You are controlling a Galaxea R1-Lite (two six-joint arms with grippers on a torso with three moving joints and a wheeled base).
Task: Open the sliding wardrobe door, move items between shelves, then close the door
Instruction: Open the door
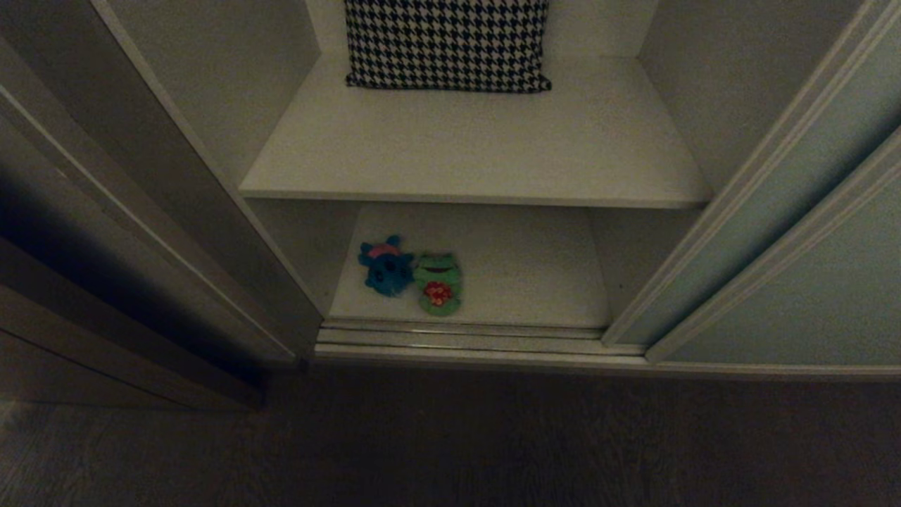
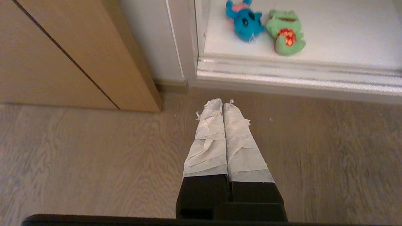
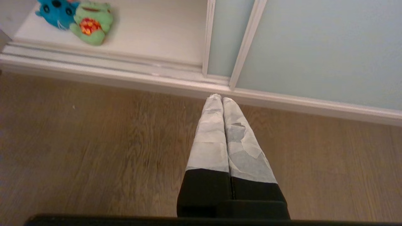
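From my seat I see the wardrobe standing open: the sliding wardrobe door [image 1: 795, 211], a matte pale grey-green panel with a thin cream frame edge, sits pushed to the right, overlapping its twin. Two toys lie touching, side by side, on the bottom shelf [image 1: 528, 274], near its front left corner, just behind the floor track [image 1: 457, 338]. The blue plush [image 1: 386, 266] has a pink top and dark eye patches; the green frog [image 1: 438, 282] grins wide and wears a red flowered shirt. The upper shelf [image 1: 479, 148], a plain white board, carries a black-and-white houndstooth cushion [image 1: 447, 44] at its back.

My left end effector [image 2: 223, 102] hangs over the wooden floor [image 2: 94, 163] in front of the wardrobe's left edge, its tape-wrapped fingers pressed together and holding nothing. The right end effector [image 3: 219, 97] is likewise closed and empty, its tips near the track below the door frames.
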